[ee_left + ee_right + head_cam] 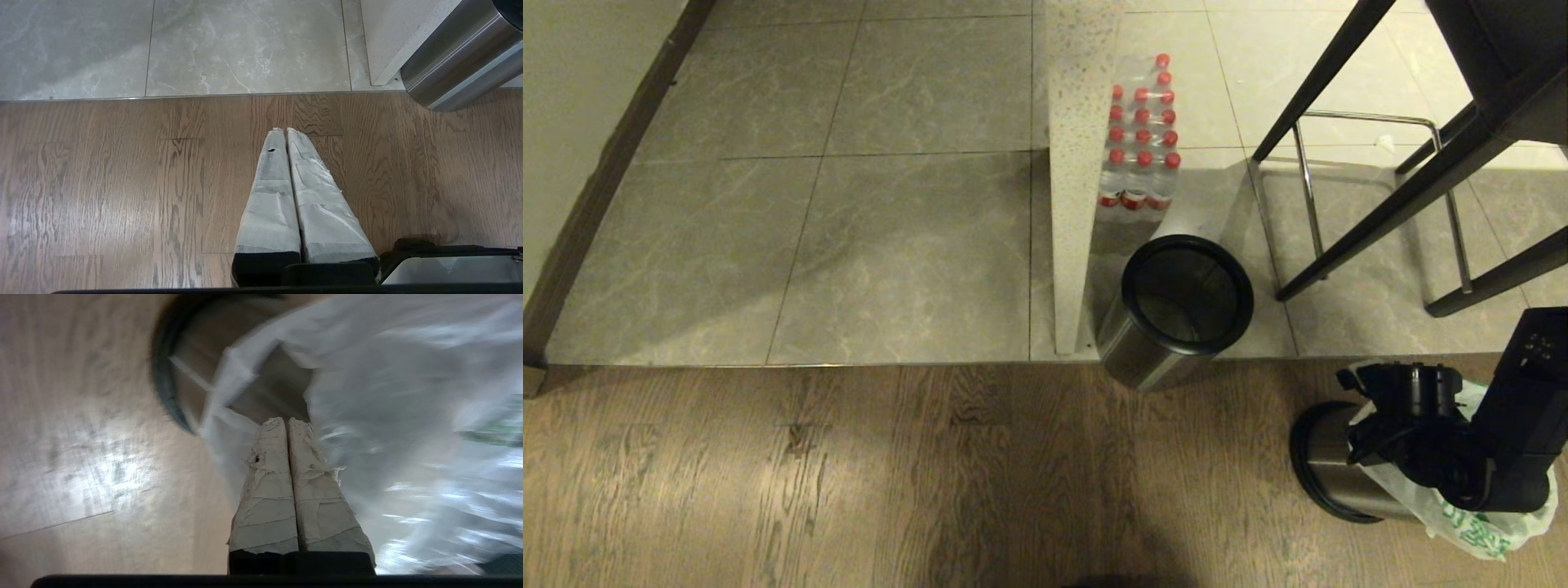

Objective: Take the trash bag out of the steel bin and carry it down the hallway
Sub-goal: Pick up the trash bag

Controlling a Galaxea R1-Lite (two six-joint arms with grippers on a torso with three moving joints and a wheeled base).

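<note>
Your right gripper (pixel 286 421) was clenched tight, fingertips pressed together at the crinkled film of the trash bag (pixel 1474 531), though you could not tell whether any plastic was pinched between them. The bag, white with green print, spilled out of the steel bin (pixel 1327 474) at the right on the wood floor (pixel 849 474), while a second, unlined bin (pixel 1176 306) stood by the tiles (pixel 890 245) next to the white panel (pixel 1072 180) and a pack of water bottles (pixel 1141 139). Your left gripper (pixel 284 130) hung closed and empty above the wood floor.
</note>
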